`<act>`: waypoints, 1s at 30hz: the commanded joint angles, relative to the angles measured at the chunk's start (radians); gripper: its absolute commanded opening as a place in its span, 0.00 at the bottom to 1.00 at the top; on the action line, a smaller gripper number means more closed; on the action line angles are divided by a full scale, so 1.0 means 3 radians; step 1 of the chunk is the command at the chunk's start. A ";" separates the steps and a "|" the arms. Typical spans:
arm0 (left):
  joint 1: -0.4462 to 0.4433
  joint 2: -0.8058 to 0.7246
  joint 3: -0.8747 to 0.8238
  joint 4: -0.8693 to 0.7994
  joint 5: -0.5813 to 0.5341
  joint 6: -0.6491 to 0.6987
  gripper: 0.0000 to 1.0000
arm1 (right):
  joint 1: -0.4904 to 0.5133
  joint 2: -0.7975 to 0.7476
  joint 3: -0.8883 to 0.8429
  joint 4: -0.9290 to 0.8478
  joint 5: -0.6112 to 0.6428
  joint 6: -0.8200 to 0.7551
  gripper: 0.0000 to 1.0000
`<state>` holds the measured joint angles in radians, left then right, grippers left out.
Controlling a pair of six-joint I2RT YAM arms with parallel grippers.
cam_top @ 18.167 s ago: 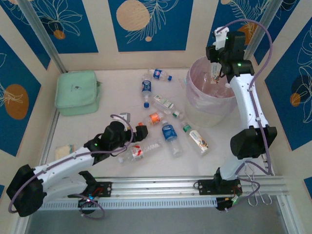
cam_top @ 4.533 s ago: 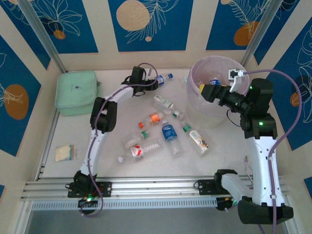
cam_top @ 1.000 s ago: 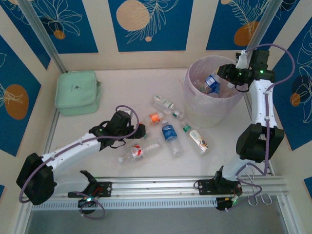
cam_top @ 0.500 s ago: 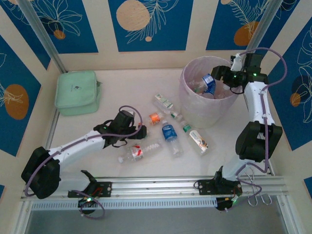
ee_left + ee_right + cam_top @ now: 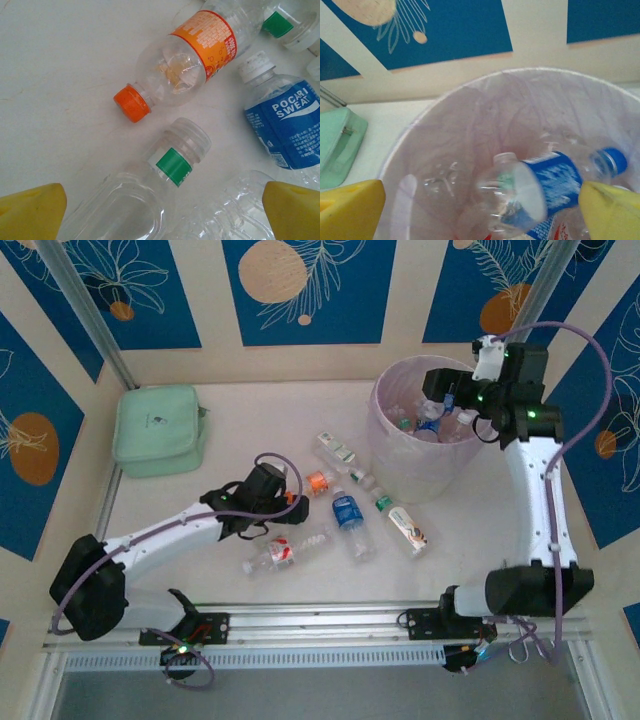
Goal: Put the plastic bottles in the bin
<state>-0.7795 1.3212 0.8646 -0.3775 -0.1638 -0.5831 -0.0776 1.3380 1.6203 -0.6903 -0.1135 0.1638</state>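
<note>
**Left gripper.** The left gripper (image 5: 161,214) is fully spread, with its yellow fingertips (image 5: 31,210) at the two lower corners of the wrist view. It clamps nothing. It hangs low over the table (image 5: 170,495), above a clear bottle with a green label band (image 5: 172,166). That bottle lies between the fingertips and touches neither of them (its neck points away from the gripper). Just beyond it lies an orange-labelled bottle (image 5: 200,50) with an orange cap. A blue-labelled bottle (image 5: 286,127) with a white cap lies to the right.

**Right gripper.** The right gripper (image 5: 482,210) is also wide open and holds nothing. It is positioned above the mouth of the bin (image 5: 465,92). Below it, inside the bin, is a bottle with a blue label and blue cap (image 5: 552,182). The bottle is blurred, and whether it touches the right fingertip cannot be determined.

**Task items.** The bin stands at the far right of the table with several bottles inside. More bottles lie loose on the table between the bin and the left gripper, and a red-labelled bottle (image 5: 279,553) lies in front of that gripper.
</note>
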 commanded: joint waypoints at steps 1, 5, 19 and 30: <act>-0.0125 0.0010 0.0162 -0.0379 -0.0237 0.0068 1.00 | 0.0051 -0.0236 -0.0159 0.0085 -0.0004 0.0045 0.99; -0.0385 -0.0085 0.0155 -0.0846 -0.0322 0.0023 0.99 | 0.0130 -0.0515 -0.0487 0.0268 -0.0330 0.0218 0.99; -0.1088 0.0148 0.0010 -0.1005 -0.0813 -0.0064 1.00 | 0.0401 -0.0699 -0.0865 0.0195 -0.0637 0.0251 1.00; -0.1119 0.0423 -0.0010 -0.1042 -0.0787 -0.0169 0.83 | 0.0440 -0.1163 -0.1211 0.0449 -0.0465 0.0271 1.00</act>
<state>-1.1061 1.4460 0.8814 -0.6773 -0.3759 -0.6193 0.0521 1.0153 1.2934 -0.5945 -0.2581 0.2436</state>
